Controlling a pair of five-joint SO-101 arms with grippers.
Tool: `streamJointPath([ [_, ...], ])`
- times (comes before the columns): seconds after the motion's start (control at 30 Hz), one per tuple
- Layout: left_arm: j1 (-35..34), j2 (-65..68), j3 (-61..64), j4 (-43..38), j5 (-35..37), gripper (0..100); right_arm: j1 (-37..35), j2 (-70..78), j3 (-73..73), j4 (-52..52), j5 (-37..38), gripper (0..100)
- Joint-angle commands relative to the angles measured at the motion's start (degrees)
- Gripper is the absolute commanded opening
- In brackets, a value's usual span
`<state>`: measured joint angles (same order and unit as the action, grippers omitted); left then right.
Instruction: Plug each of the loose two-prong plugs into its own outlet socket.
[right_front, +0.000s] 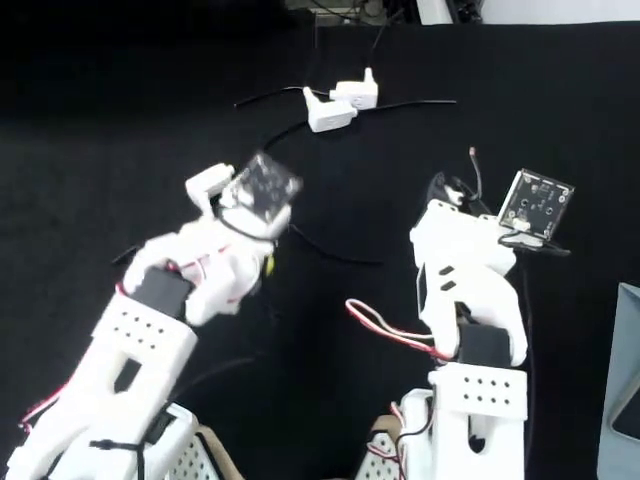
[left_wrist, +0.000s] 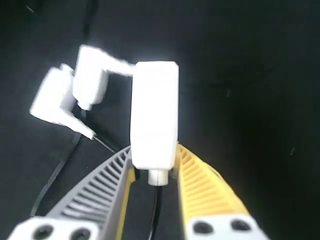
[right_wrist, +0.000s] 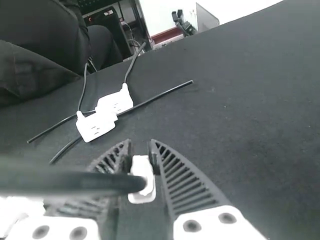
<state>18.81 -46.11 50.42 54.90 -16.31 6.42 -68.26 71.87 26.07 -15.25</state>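
Observation:
My left gripper (left_wrist: 154, 152) is shut on a white two-prong plug (left_wrist: 154, 117) whose cable runs back between the fingers. Just beyond that plug lie two white outlet sockets (left_wrist: 90, 82), side by side on the black table. In the high view the same plug (right_front: 207, 183) sticks out from the left arm, well short of the sockets (right_front: 342, 104) at the far centre. My right gripper (right_wrist: 140, 146) is shut on a second white plug (right_wrist: 142, 180), with its black cable (right_wrist: 65, 182) trailing to one side. The sockets (right_wrist: 105, 115) lie some way ahead of it.
Black cables (right_front: 330, 252) loop over the black tabletop (right_front: 560, 110) between the arms and the sockets. A thin straight cable (right_wrist: 160, 95) runs past the sockets. A grey-blue object (right_front: 625, 390) stands at the table's right edge.

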Motion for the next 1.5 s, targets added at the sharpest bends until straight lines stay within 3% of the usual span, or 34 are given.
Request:
streamJointPath([
  [0.0, -0.13, -2.46, 11.03, -7.82, -1.93, 3, -0.70, -0.66, -0.40, -0.88, -0.35, 1.4],
  [0.2, -0.04, -2.46, 18.51, -12.92, -1.93, 5, -0.70, -0.66, -0.40, -0.88, -0.35, 1.4],
  [0.4, -0.66, -2.55, 19.82, -12.75, 1.23, 25, -0.70, -0.57, -0.31, -0.88, -0.35, 1.4],
  [0.63, -1.71, -2.55, 17.89, -12.75, 2.02, 26, -0.70, -0.57, 0.22, -1.14, -0.35, 1.4],
  [0.83, -10.33, -2.55, 13.93, -13.19, 3.52, 25, -0.79, -0.57, 0.22, -1.14, -0.35, 1.4],
  [1.0, -15.96, -2.55, 11.30, -13.19, 4.04, 16, -0.79, -0.57, 0.22, -1.14, -0.35, 1.4],
  [1.47, 0.31, -2.46, 21.85, -18.11, 3.69, 20, -2.29, -0.57, 0.40, -1.14, -0.26, 1.4],
])
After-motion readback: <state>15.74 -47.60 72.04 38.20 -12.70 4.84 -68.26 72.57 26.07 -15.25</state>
